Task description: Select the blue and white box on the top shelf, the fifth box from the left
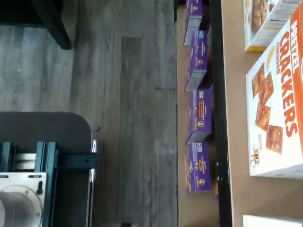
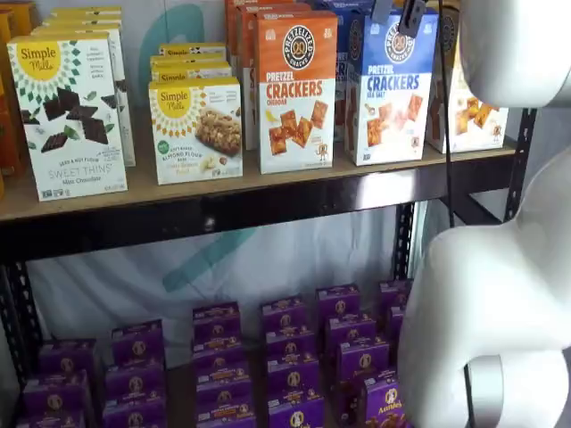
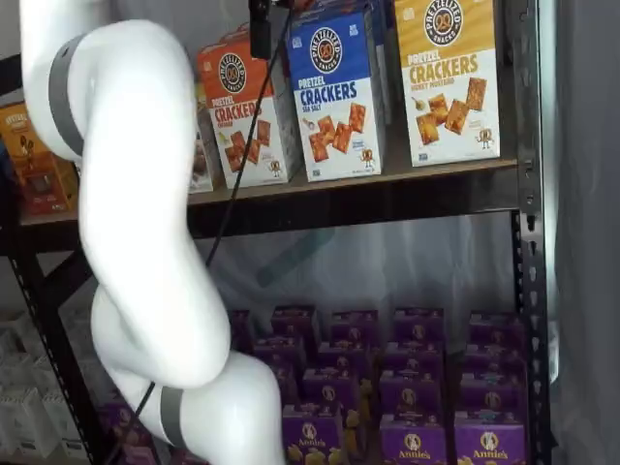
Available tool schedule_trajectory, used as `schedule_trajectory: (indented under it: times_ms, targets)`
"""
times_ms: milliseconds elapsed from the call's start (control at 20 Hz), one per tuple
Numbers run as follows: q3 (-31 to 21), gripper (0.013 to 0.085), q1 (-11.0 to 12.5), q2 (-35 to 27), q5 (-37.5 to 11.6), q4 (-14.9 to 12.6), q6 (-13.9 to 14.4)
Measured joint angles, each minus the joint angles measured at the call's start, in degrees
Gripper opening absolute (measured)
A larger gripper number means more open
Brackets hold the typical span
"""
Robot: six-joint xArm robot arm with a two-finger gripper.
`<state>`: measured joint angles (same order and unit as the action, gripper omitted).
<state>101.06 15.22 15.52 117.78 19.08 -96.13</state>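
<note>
The blue and white box stands upright on the top shelf in both shelf views (image 2: 391,89) (image 3: 337,92). It sits between an orange-and-white Cheddar box (image 2: 296,89) and a yellow-topped cracker box (image 3: 448,77). The top shelf is a tan board with a dark front rail (image 2: 268,185) (image 3: 436,170). My gripper (image 2: 398,12) hangs from the view's top edge in front of the blue box's top, with a gap between its two black fingers. Only one finger (image 3: 260,29) shows in a shelf view. The wrist view shows the Cheddar box (image 1: 279,104) on the board (image 1: 236,118); the blue box is not plain there.
My white arm fills the right of a shelf view (image 2: 500,267) and the left of a shelf view (image 3: 126,194). Simple Mills boxes (image 2: 71,111) stand further left. Small purple boxes fill the low level (image 2: 285,357) (image 3: 417,387) (image 1: 199,113). A dark mount with teal brackets (image 1: 28,161) shows over the grey floor.
</note>
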Motion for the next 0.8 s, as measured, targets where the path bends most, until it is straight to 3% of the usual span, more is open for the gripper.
schedule_trajectory:
  times_ms: [350,500,650,800]
  targets:
    - [0.7,0.0850,1.1,-0.6,-0.8,-0.2,-1.1]
    - [-0.1,0.0850,2.5,0.0,-2.5,2.1,-1.4]
    - [-4.0,0.0850,3.8,2.8,-8.9,5.3,-1.6]
    - [-10.6,0.0850,3.7,7.4,-20.2,7.1,-1.7]
